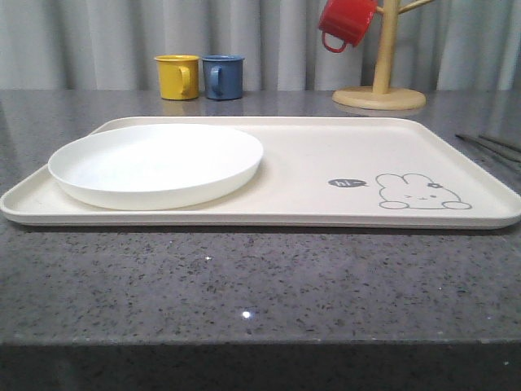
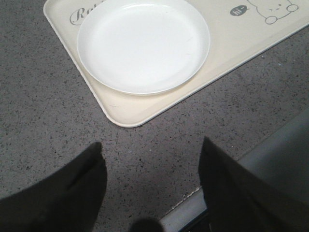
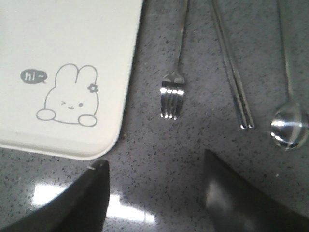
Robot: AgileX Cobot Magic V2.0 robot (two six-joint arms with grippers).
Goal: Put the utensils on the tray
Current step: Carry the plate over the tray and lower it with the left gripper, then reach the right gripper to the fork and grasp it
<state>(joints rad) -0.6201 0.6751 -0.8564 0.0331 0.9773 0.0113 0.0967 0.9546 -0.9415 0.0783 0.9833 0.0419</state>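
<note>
Cream plastic, that is the tray [image 1: 326, 175], lying flat on the grey speckled stone table [image 1: 244, 277], with a round white plate [image 1: 155, 163] resting on the half nearer to the left arm. The left gripper [image 2: 152, 188] hangs above bare table just in front of the tray's rounded corner; its two dark fingers [image 2: 63, 193] stand wide apart and nothing is between them. The right gripper [image 3: 154, 198] is open as well, also empty, and it hovers over the table beside the tray's corner with the grey bunny drawing [image 3: 70, 96]. The utensils are not on the tray: just ahead of the right gripper the fork [image 3: 173, 92] lies on the stone, tines toward the fingers, close to the tray's edge but apart from it. The chopsticks [image 3: 236, 87] lie beside the fork, further from the tray, and the spoon [image 3: 289, 126] is the outermost. At the back of the table stand a yellow mug [image 1: 177, 76] and a blue mug [image 1: 223, 76], and a red mug [image 1: 346, 22] hangs on a wooden stand [image 1: 381, 81].
</note>
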